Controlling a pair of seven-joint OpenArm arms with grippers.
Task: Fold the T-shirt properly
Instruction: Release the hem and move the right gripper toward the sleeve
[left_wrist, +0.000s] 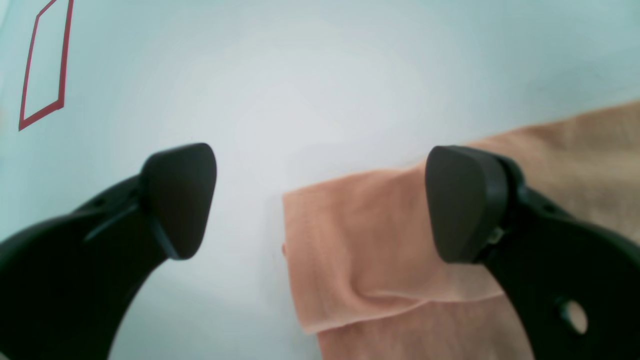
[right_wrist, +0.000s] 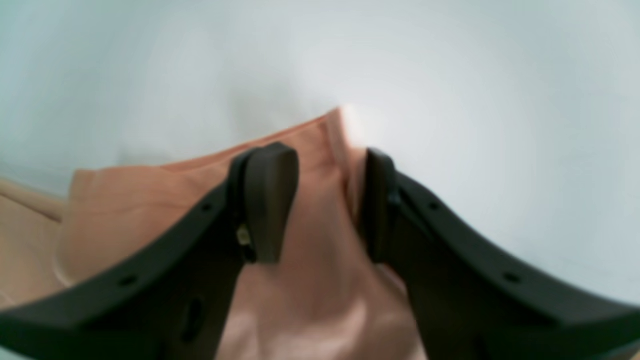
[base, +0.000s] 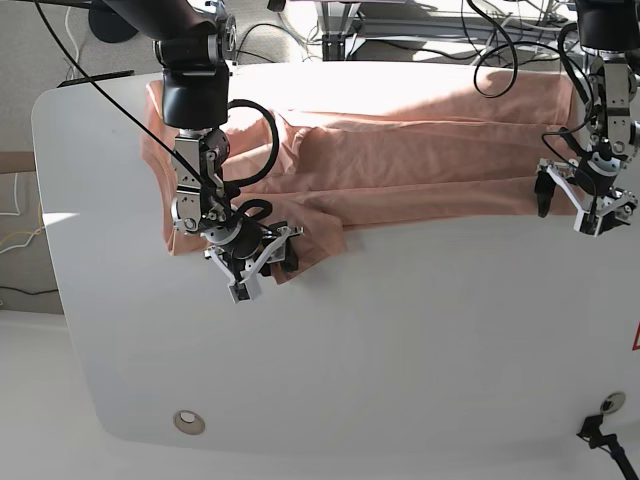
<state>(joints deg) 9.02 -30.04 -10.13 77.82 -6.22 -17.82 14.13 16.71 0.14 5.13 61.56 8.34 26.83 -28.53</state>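
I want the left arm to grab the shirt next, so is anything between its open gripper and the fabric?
Nothing visible stands in the way. The left gripper is open, with a corner of the T-shirt lying on the white table between its fingers. The right gripper is already around another part of the fabric.

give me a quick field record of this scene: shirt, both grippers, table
shirt: salmon T-shirt spread wrinkled across the far side of the table
right gripper: right gripper partly closed, jaws straddling a raised fold of cloth at a corner; grasp not certain
left gripper: left gripper open, a folded shirt edge lying between its fingers, not gripped
table: white table, red outline mark in the left wrist view
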